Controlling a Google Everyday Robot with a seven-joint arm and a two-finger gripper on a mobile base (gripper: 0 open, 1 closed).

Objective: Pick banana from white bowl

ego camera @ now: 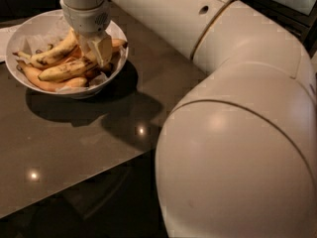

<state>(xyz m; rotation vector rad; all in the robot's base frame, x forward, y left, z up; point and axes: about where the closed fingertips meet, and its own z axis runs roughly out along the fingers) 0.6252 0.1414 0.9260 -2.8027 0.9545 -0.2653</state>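
Note:
The white bowl (20, 33) with crumpled paper lining sits at the table's far left and holds several bananas. The banana (49, 54), long, pale yellow with dark speckles and a dark stem tip, lies across the top of the pile. A shorter speckled banana (64, 70) lies just in front of it, and orange-toned ones (42, 85) lie beneath. My gripper (95, 47) is lowered into the bowl's right half, at the right ends of the two speckled bananas. It hides where they end.
The bowl stands on a dark glossy table (74, 143) whose front edge runs diagonally across the lower left. My large cream arm (233, 133) fills the right side. A white sheet (4, 33) lies at the far left edge.

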